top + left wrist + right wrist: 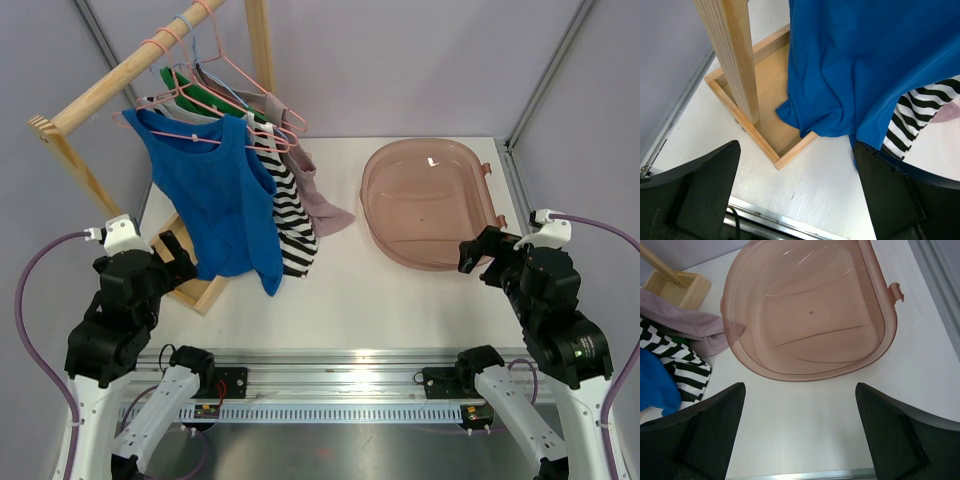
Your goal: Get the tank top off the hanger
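A blue tank top point(222, 200) hangs on a pink hanger point(190, 137) at the front of a wooden rack point(120, 75). Its hem also shows in the left wrist view point(855, 70), draped over the rack's base frame. Behind it hang a black-and-white striped top point(295, 225) and a mauve one point(318, 195). My left gripper point(172, 258) is open and empty, high above the table, just left of the blue hem. My right gripper point(487, 250) is open and empty, near the basin's front right rim.
A pink translucent basin point(428, 200) lies empty on the white table at the right; it fills the upper middle of the right wrist view point(810, 310). The rack's wooden base frame point(765, 90) and upright post point(732, 55) stand before the left gripper. Grey walls surround the table.
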